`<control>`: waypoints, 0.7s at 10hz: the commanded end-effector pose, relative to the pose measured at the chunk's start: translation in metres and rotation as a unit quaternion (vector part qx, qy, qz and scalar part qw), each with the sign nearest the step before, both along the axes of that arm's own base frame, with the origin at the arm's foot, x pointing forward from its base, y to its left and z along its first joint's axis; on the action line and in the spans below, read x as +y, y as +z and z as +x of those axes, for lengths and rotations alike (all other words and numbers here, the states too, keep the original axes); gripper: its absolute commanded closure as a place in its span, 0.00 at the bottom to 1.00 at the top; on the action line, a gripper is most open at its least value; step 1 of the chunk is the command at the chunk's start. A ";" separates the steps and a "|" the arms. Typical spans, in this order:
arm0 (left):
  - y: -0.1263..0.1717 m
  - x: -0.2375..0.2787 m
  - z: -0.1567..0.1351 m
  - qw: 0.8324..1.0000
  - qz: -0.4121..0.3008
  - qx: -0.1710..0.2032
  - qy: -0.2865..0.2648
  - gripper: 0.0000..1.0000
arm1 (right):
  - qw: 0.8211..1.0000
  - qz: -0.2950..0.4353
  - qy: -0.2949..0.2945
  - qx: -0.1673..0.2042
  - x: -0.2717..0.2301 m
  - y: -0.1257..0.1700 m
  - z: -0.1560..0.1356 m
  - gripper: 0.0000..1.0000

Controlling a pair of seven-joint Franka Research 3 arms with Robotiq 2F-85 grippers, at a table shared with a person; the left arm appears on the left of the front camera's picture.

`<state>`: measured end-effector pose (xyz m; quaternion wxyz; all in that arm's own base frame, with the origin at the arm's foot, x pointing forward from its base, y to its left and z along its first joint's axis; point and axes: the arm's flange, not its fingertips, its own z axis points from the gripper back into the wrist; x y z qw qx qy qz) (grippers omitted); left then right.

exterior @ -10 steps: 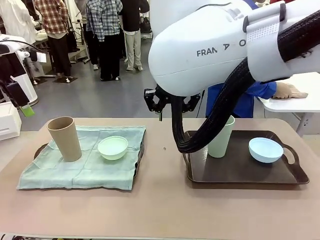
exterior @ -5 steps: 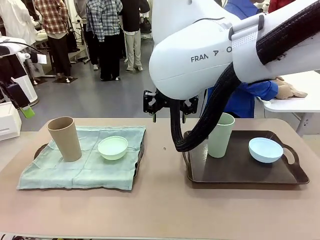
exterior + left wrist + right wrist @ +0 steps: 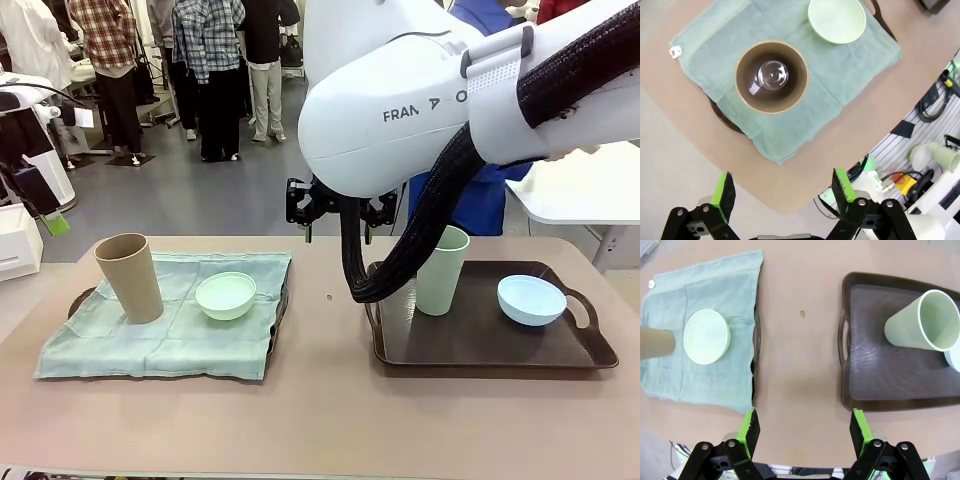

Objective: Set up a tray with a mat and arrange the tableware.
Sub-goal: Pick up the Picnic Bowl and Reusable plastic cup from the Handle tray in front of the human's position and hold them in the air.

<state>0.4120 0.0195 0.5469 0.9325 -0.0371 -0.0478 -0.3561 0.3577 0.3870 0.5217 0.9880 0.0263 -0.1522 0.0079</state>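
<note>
On the left, a green mat (image 3: 160, 335) covers a dark tray (image 3: 283, 300), and on it stand a tan cup (image 3: 130, 277) and a mint bowl (image 3: 226, 295). A second dark tray (image 3: 480, 345) on the right holds a sage green cup (image 3: 442, 270) and a light blue bowl (image 3: 531, 300). My right gripper (image 3: 805, 427) hangs open and empty, high over the bare table between the two trays, with the sage cup (image 3: 922, 322) ahead to its right. High by the table's near left corner, my left gripper (image 3: 783, 186) is open and empty; the mint bowl (image 3: 836, 20) lies beyond the cup.
The right arm's big white body and black cable (image 3: 400, 270) hang over the table's middle. A person in blue (image 3: 480, 205) is at the far side, beside a white side table (image 3: 590, 190). A white box (image 3: 18, 240) stands off the table's left end.
The right arm has drifted a little, uncovering more of the sage cup. The person's hand has left the white side table. The tableware has not moved.
</note>
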 end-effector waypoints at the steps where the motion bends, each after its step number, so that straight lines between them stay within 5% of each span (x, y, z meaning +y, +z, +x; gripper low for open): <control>1: -0.001 -0.002 0.000 1.000 -0.002 -0.004 0.006 0.00 | 1.000 -0.002 -0.003 -0.001 -0.001 0.000 -0.002 0.07; 7: -0.001 -0.002 0.000 1.000 -0.002 -0.004 0.006 0.00 | 1.000 -0.002 -0.003 -0.001 -0.001 0.000 -0.002 0.07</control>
